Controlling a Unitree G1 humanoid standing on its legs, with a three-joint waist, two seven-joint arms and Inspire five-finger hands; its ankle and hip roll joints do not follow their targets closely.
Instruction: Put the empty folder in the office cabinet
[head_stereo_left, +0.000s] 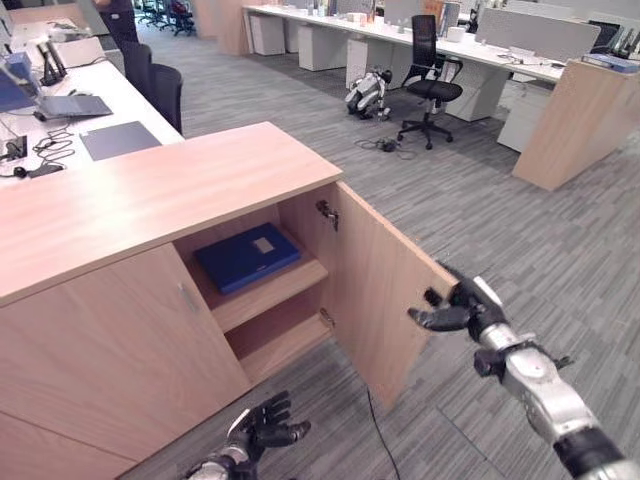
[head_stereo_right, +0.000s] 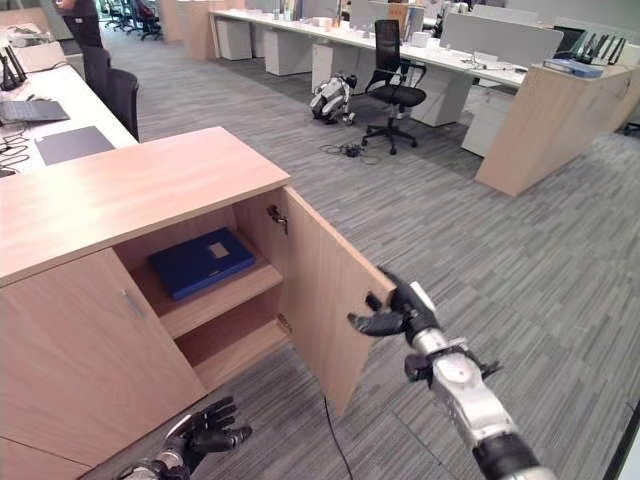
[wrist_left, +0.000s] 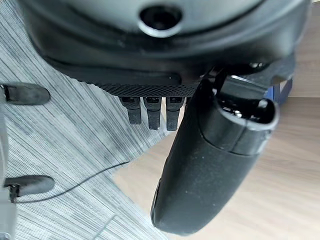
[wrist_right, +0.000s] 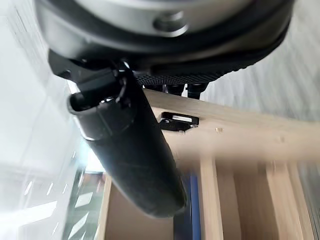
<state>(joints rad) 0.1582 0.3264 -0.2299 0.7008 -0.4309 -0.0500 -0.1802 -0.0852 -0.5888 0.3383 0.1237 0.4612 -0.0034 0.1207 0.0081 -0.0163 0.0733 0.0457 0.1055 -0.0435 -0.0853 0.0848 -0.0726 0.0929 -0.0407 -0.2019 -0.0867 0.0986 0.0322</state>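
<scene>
right hand (head_stereo_left: 462, 306), fingers relaxed, rests at the light wooden cabinet door's (head_stereo_left: 385, 290) free edge; flat blue folder (head_stereo_left: 246, 256) lies shelved beyond it. i'd push evenly, left hand (head_stereo_left: 262, 428) clear.

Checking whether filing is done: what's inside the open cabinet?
A blue folder lies flat on the cabinet's upper shelf; the lower shelf looks bare. The left half stays hidden behind its closed door. The right hand is at the open door's edge.
</scene>
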